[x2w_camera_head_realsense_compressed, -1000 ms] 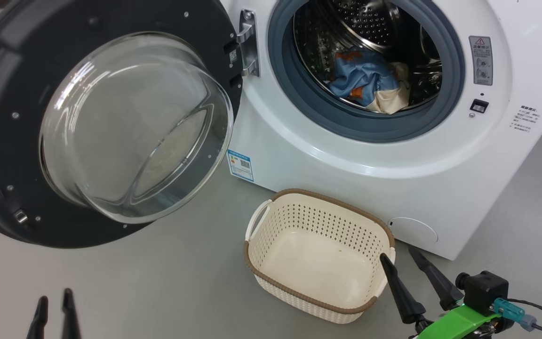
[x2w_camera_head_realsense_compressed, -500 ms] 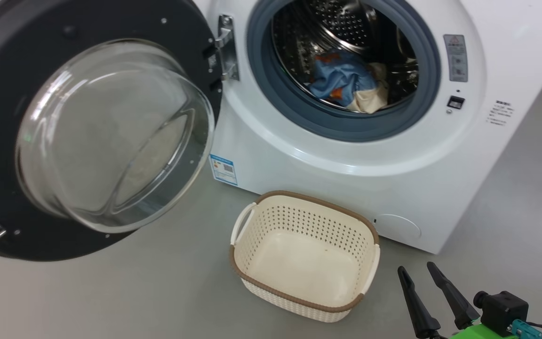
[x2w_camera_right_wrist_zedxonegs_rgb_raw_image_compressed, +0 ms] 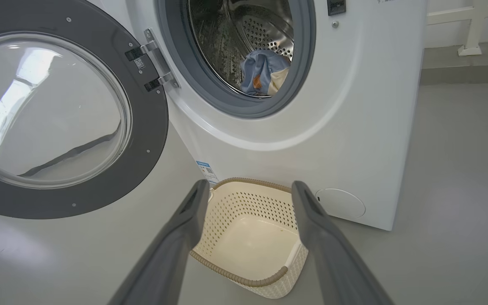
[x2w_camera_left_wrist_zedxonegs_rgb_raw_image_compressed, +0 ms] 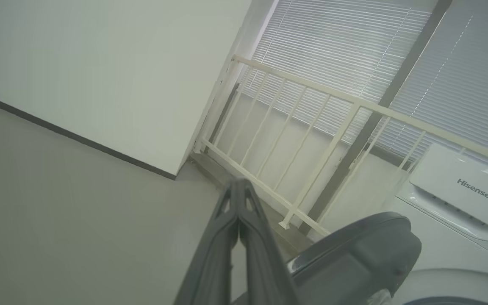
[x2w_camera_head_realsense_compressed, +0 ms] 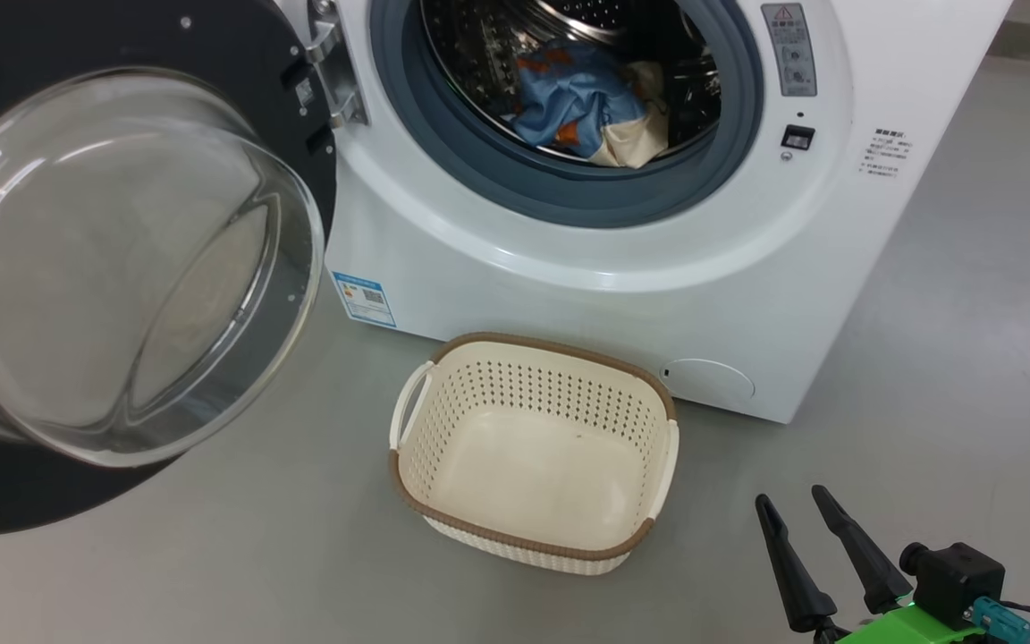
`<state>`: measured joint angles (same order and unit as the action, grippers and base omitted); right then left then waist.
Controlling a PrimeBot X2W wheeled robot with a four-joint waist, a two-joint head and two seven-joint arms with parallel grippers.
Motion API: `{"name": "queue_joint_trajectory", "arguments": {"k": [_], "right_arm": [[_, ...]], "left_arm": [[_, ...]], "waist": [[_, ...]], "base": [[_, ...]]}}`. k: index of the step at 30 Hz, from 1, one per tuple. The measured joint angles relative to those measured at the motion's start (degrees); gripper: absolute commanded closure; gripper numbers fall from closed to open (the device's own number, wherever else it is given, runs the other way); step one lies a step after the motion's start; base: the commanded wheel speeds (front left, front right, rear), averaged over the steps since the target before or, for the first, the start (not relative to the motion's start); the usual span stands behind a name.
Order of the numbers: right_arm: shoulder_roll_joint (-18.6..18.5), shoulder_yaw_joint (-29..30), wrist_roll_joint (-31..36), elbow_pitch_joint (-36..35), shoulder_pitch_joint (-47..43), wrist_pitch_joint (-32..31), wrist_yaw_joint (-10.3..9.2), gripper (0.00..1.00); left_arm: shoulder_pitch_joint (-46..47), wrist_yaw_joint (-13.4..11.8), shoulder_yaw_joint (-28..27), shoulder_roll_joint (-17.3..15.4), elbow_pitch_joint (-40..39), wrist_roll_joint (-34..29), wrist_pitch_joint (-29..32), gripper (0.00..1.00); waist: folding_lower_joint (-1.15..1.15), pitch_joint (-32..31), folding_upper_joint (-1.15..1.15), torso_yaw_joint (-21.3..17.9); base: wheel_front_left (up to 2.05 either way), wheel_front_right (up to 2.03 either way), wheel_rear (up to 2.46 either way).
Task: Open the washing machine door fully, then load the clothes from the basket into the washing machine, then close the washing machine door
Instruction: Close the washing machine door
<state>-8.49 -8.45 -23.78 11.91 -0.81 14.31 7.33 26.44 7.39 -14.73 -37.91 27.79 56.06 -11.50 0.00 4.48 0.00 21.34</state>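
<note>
The washing machine (x2w_camera_head_realsense_compressed: 569, 295) (x2w_camera_right_wrist_zedxonegs_rgb_raw_image_compressed: 354, 127) stands with its door (x2w_camera_head_realsense_compressed: 122, 259) (x2w_camera_right_wrist_zedxonegs_rgb_raw_image_compressed: 57, 110) swung wide open to the left. Light blue clothes with orange print and a cream part (x2w_camera_head_realsense_compressed: 582, 107) (x2w_camera_right_wrist_zedxonegs_rgb_raw_image_compressed: 263, 72) lie inside the steel drum. On the floor before the machine sits the cream basket (x2w_camera_head_realsense_compressed: 408, 429) (x2w_camera_right_wrist_zedxonegs_rgb_raw_image_compressed: 244, 241), with nothing in it. At the lower right my right gripper (x2w_camera_head_realsense_compressed: 792, 503) (x2w_camera_right_wrist_zedxonegs_rgb_raw_image_compressed: 248, 190) is open and holds nothing, right of the basket. In the left wrist view my left gripper (x2w_camera_left_wrist_zedxonegs_rgb_raw_image_compressed: 237, 186) is shut on nothing, beside the door's dark rim (x2w_camera_left_wrist_zedxonegs_rgb_raw_image_compressed: 362, 250).
Grey floor (x2w_camera_head_realsense_compressed: 971, 313) spreads around the machine and basket. A white wall (x2w_camera_left_wrist_zedxonegs_rgb_raw_image_compressed: 100, 76) with a dark skirting, a cream railing (x2w_camera_left_wrist_zedxonegs_rgb_raw_image_compressed: 311, 140) and window blinds stand behind the machine's left side. A green mount with a black camera block (x2w_camera_head_realsense_compressed: 953, 581) sits on my right wrist.
The head camera has swung, shifting the whole scene left and up. My left gripper, at the bottom left a second ago, has left the head view. My right gripper drew back from the basket's rim.
</note>
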Motion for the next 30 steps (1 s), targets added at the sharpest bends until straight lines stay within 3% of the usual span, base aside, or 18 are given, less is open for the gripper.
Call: {"name": "queue_joint_trajectory", "arguments": {"k": [4,11,18,30], "right_arm": [[0.02,0.09,0.09,-0.02,0.53,0.01,0.0,0.0],[0.1,-0.02,0.51,-0.09,1.98,0.01,0.0,0.0],[-0.21,-0.08,0.51,-0.1,2.22,0.01,0.0,0.0],[-0.25,-0.15,0.51,-0.1,2.22,0.01,0.0,0.0]], "left_arm": [[5.74,-0.03,1.86,-3.37,7.35,14.33,11.56,1.0],[10.26,-0.05,3.78,-6.06,14.44,24.58,26.02,1.0],[11.73,-0.07,6.42,-6.39,17.92,28.07,34.76,1.0],[11.39,-0.07,8.11,-6.24,18.73,30.86,41.11,1.0]], "waist": [[0.0,1.53,0.0,-0.63],[0.0,3.29,0.0,-0.57],[0.0,3.84,0.0,-0.36],[0.0,3.33,0.0,-0.68]], "base": [[0.0,0.0,0.0],[0.0,0.0,0.0],[0.0,0.0,0.0],[0.0,0.0,0.0]]}}
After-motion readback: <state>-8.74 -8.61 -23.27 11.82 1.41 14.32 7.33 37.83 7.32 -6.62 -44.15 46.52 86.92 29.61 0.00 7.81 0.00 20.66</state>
